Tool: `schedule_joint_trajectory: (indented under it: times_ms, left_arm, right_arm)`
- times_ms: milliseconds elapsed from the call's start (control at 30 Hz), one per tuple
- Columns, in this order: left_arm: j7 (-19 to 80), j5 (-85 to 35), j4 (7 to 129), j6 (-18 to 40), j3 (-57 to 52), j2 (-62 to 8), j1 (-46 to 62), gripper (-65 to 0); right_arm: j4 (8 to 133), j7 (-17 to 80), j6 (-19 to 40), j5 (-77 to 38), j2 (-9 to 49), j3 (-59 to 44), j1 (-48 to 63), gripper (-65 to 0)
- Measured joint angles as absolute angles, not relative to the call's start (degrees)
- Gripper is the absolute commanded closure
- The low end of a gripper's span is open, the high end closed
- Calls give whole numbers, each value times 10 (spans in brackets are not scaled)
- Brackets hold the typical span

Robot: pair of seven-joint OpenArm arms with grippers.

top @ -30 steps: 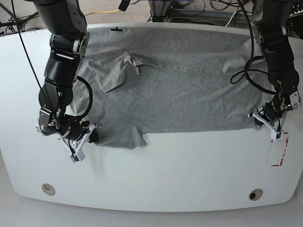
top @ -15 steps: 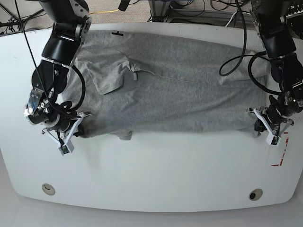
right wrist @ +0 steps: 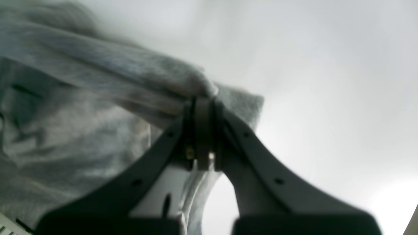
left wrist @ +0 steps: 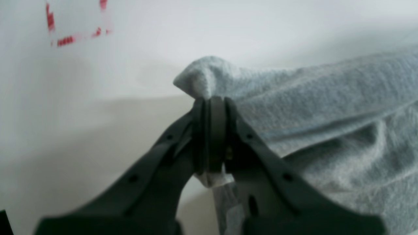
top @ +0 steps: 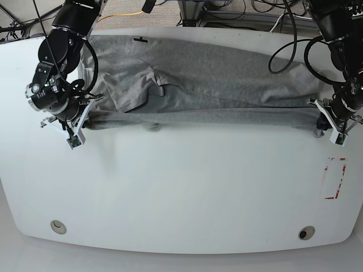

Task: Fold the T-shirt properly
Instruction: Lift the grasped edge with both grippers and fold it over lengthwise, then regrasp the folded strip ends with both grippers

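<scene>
The light grey T-shirt (top: pixel 215 79) lies across the far half of the white table (top: pixel 187 187), and its near edge is raised in a long straight fold. My left gripper (top: pixel 330 126) is at the right end of that fold in the base view. It is shut on a corner of the T-shirt (left wrist: pixel 326 114), with the fabric peaking above the left gripper (left wrist: pixel 210 101). My right gripper (top: pixel 79 120) is at the other end of the fold. The right gripper (right wrist: pixel 202 101) is shut on a bunched edge of the T-shirt (right wrist: pixel 98 81). A sleeve lies folded over the shirt near the right arm.
A red dashed mark (top: pixel 334 178) is on the table near the left gripper and also shows in the left wrist view (left wrist: pixel 65 40). Two round holes (top: pixel 57 226) (top: pixel 306 233) sit near the front edge. Cables (top: pixel 283 51) hang at the back.
Both grippers have moved toward the back of the table with the shirt's near edge in them. The spread shirt is now a narrower band.
</scene>
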State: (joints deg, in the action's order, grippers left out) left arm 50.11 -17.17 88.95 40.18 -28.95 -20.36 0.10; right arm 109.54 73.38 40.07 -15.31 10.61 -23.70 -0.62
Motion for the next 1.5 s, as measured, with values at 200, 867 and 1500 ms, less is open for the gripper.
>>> schedule_joint_trajectory:
  times_ms: [200,867,1500]
  left_arm:
    - [500,-170,895,401,-294,-204,46,0]
    - [497,-166,892,401,-292,-209,114,-19]
    - [627,-237,903,401,-403,-227,73,-426]
  right_arm:
    - [1139,721,401,-163,79,-234,62,0]
    - [1138,723,400,-298,63,-326,202,-239]
    - [1139,727,399,-450,64,-380,201,-444]
